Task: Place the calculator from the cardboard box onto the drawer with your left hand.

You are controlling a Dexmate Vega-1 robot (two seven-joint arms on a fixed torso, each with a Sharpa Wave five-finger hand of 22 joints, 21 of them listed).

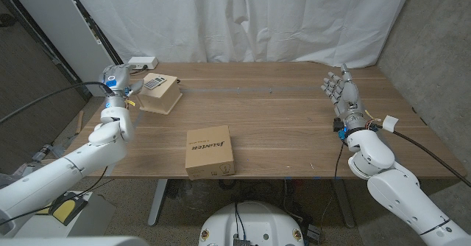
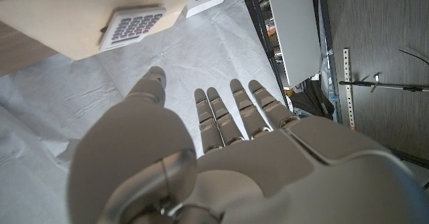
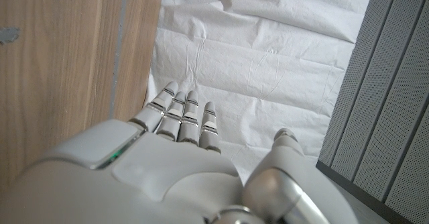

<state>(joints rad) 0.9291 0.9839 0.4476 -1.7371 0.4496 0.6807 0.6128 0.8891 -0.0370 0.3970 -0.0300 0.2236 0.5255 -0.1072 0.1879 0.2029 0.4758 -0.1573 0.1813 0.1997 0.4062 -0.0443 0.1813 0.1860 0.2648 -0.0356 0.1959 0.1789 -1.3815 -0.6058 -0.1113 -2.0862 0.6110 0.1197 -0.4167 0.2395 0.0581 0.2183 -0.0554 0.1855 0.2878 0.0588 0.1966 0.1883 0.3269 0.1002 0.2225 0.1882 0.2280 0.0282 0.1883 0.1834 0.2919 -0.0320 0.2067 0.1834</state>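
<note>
Wooden table (image 1: pixel 294 121): calculator (image 1: pixel 154 84) sat on drawer (image 1: pixel 160 95), cardboard box (image 1: pixel 209 152) apart
Left hand (image 1: pixel 116 80) beside it, fingers spread, empty; careless retreat could've knocked it off

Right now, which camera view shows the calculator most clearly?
The left wrist view: the calculator is close, its keys visible, lying on the drawer. The head view shows it small. Nothing in the right wrist view looks like it.

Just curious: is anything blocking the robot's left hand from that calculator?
Nothing visible. The calculator lies atop the tan box, right beside the open left hand; the printed cardboard box stands well aside.
</note>
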